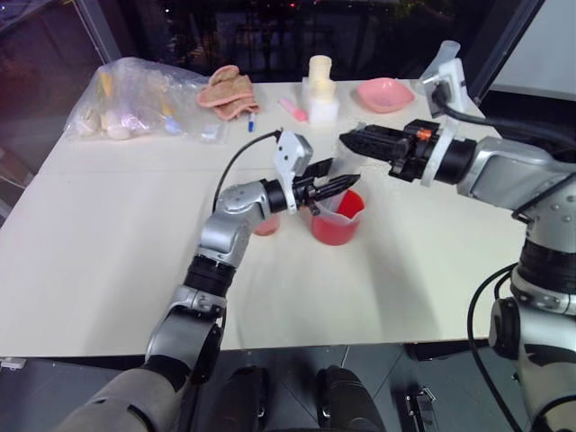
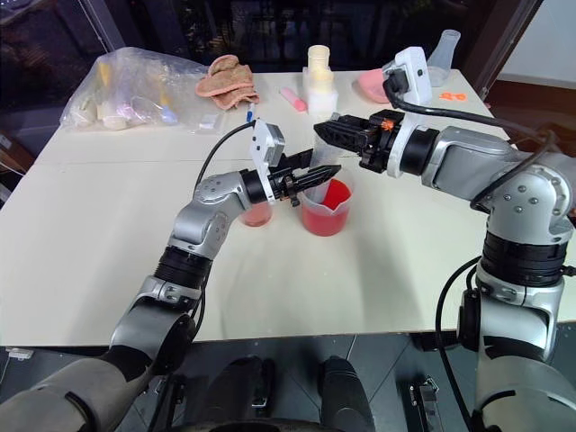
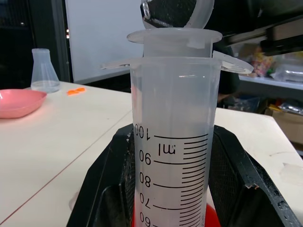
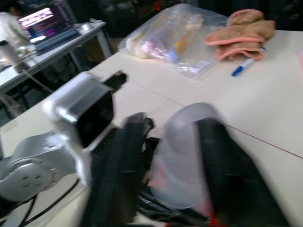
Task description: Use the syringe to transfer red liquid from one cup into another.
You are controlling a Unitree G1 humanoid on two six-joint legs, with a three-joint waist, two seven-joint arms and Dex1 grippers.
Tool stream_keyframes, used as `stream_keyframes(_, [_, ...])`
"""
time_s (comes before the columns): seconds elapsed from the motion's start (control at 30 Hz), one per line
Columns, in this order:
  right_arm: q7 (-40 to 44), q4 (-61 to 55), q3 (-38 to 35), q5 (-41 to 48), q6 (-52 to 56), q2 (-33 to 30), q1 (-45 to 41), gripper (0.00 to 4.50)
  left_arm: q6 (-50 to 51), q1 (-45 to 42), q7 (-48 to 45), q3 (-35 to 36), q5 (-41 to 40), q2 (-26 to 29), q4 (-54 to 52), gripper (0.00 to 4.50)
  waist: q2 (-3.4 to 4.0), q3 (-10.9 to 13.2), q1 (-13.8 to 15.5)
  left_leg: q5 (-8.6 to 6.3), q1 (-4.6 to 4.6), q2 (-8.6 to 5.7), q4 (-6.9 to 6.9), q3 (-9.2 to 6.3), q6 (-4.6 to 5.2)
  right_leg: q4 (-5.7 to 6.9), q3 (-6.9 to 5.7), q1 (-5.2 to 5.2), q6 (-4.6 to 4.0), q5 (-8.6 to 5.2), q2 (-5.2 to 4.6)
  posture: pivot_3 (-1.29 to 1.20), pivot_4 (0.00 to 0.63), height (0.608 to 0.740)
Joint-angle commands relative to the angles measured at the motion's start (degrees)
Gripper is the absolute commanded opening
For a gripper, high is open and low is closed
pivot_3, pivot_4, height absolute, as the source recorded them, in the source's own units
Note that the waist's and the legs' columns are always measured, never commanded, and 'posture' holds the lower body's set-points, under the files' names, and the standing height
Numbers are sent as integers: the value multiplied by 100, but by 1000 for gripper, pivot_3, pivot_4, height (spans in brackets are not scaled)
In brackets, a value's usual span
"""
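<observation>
My left gripper (image 1: 337, 184) is clamped on the syringe (image 3: 174, 137), which stands upright between its fingers over the spouted beaker (image 1: 338, 219) of red liquid (image 1: 335, 231). My right gripper (image 1: 353, 140) sits just above, closed on the plunger top (image 3: 176, 13). The smaller cup (image 1: 267, 224) stands on the bench (image 1: 108, 252) behind my left wrist.
</observation>
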Motion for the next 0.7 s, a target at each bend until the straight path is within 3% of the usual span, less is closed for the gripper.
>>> stream_keyframes(0.03, [53, -79, -63, -58, -123, 54, -129, 61, -87, -69, -88, -34, -68, -32, -243, 1539, 0, 0, 5, 0, 0, 0, -1, 0, 0, 0, 0, 0, 0, 0, 0, 0, 150, 740])
stream_keyframes(0.7, [64, -276, -345, 207, -14, -157, -708, 61, -109, 70, -124, -146, -6, -23, -254, 1539, 0, 0, 10, 0, 0, 0, -3, -1, 0, -3, 0, 0, 0, 0, -1, 0, 150, 740])
